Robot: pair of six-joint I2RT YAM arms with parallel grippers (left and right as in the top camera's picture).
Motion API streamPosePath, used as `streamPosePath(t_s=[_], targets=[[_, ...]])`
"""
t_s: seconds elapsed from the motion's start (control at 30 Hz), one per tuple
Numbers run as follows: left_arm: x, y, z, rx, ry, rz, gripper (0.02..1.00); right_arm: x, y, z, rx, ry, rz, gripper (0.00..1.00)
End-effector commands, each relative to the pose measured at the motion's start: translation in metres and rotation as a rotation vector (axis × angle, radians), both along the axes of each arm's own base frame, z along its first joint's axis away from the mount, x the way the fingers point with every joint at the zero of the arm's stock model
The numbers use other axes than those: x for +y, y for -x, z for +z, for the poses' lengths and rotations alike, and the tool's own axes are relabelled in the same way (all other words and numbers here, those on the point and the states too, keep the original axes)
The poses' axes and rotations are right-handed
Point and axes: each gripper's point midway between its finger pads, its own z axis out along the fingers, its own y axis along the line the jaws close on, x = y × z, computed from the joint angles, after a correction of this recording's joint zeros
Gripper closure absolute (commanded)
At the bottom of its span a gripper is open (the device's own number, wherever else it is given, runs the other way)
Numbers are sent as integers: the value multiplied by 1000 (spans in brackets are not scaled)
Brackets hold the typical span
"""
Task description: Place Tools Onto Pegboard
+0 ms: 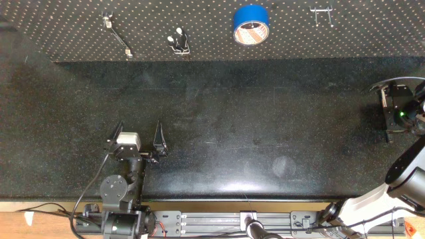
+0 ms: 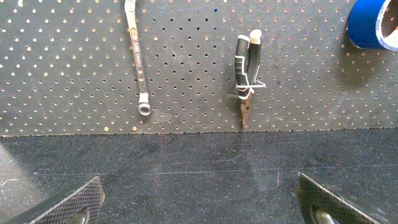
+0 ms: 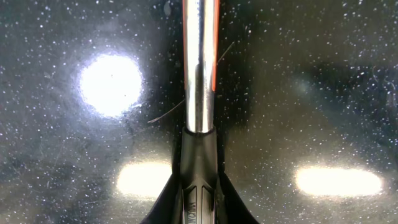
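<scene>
Right gripper [image 3: 199, 183] clamped on chrome-shafted tool [image 3: 199, 62]; left gripper [image 1: 138, 136] spread wide. Pegboard [image 1: 53, 33] holds wrench [image 2: 138, 62], pliers [image 2: 245, 74], blue tape roll [image 1: 251, 25].

My left jaws have open black speckled worktop [image 1: 199, 119] ahead, up to the black perforated pegboard [image 1: 60, 33]. There a silver wrench [image 1: 117, 35], black-handled pliers [image 1: 178, 42] and blue tape roll [image 1: 251, 25] hang well apart, bare board between; a wire hook [image 1: 322, 16] sits farther right.
</scene>
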Motion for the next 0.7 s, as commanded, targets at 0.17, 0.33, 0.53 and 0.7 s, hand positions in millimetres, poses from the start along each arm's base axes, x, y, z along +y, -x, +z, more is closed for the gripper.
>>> streamPosePath(t_s=[0.17, 0.33, 0.53, 0.7], targets=[[1, 0, -1, 0, -10, 6, 23, 29, -34, 53, -279, -117, 19, 925], [1, 0, -1, 0, -10, 6, 23, 94, -56, 182, -682, -150, 130, 928], [1, 0, -1, 0, -10, 6, 23, 195, -86, 256, -919, -157, 273, 928], [1, 0, -1, 0, -10, 6, 23, 227, -100, 234, -850, -198, 287, 928]])
